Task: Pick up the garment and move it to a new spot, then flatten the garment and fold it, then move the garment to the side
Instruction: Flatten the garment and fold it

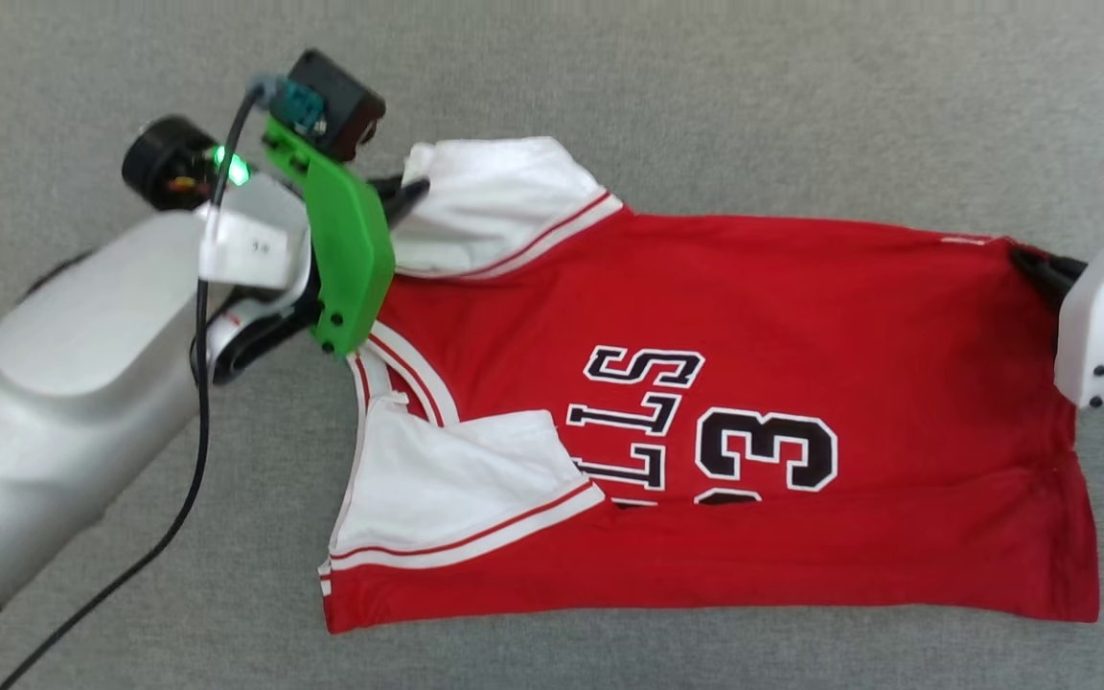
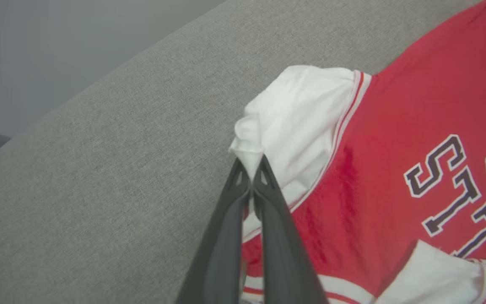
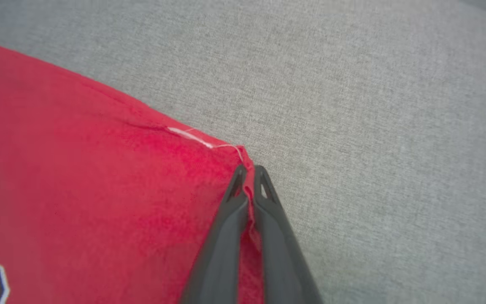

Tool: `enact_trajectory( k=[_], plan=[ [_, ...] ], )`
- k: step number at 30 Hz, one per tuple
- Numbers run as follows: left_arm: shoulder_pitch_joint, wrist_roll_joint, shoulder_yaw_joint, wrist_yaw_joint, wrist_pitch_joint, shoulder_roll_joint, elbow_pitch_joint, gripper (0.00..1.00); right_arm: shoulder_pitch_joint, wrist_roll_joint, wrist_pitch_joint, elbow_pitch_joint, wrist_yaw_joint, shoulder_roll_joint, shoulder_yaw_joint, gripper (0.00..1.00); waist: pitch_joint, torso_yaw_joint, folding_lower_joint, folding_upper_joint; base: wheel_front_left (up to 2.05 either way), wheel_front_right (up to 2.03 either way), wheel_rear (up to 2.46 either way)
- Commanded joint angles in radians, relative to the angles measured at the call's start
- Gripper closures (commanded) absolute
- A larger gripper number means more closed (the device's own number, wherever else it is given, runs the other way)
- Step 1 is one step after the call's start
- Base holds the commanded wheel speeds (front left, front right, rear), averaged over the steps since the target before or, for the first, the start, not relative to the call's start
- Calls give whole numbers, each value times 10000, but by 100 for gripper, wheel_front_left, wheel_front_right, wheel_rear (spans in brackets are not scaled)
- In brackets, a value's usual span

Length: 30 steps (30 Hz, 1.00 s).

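Grey woven fabric covers the worktop (image 1: pixel 705 86), bare on every side of the red jersey T-shirt with white sleeves (image 1: pixel 753 316), which lies flat and sideways in the head view, collar left, hem right. The left gripper (image 1: pixel 408 192) sits at the far sleeve and the right gripper (image 1: pixel 1031 264) at the far hem corner. Black white-outlined lettering reads "LLS" beside a "3"; the rest is covered by the folded-over near side.

From the left wrist, the jaws are closed on the white sleeve's tip, and the worktop's edge runs diagonally at upper left.

From the right wrist, the jaws pinch the red hem corner beside a loose white thread (image 3: pixel 196 138), open grey cloth beyond.
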Motion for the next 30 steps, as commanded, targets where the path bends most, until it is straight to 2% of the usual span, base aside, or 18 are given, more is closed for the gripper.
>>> enact_trajectory(
  k=[1,4,6,11,17,25,26,27,28,30],
  plan=[
    [388,-1,-43,111,-117,180,-168,100,338,20,-281,-156,-7,-57,-17,100,-869,-151,0,0,0,0,0],
    [1085,4,-136,433,-349,493,-791,100,1044,-71,-849,-614,-7,-219,-104,100,-1308,-109,0,0,0,0,0],
    [2541,-120,-296,1175,-656,1177,-2173,100,2912,-221,-1556,-1443,-7,-142,-1024,100,-1872,11,0,0,0,0,0],
    [3812,-130,-440,1863,-882,1565,-2977,100,4740,-438,-1633,-2133,-7,190,-1946,100,-2091,92,0,0,0,0,0],
    [5150,-381,-546,2289,-1067,1632,-3425,100,6464,-677,-1440,-2833,-7,813,-2776,100,-2045,100,0,0,0,0,0],
    [5819,-485,-531,2379,-1463,1281,-2776,99,6814,-840,-1043,-2438,-7,1386,-3037,100,-1731,48,0,0,0,0,0],
    [5846,-491,-479,2422,-1593,1226,-2688,79,6767,-787,-1052,-2406,-7,1439,-3058,75,-1757,38,0,0,0,0,0],
    [5872,-463,-405,2483,-1803,1177,-2605,0,6731,-733,-1044,-2391,-7,1453,-3074,11,-1818,35,0,0,0,0,0],
    [5904,-456,-314,2570,-2006,1149,-2546,0,6707,-692,-1055,-2432,-7,1431,-3076,0,-1877,30,0,0,0,0,0],
    [6002,-370,-187,2766,-2406,1149,-2474,0,6688,-447,-975,-2654,-7,1331,-3060,0,-2042,8,0,0,0,0,0]
  ],
)
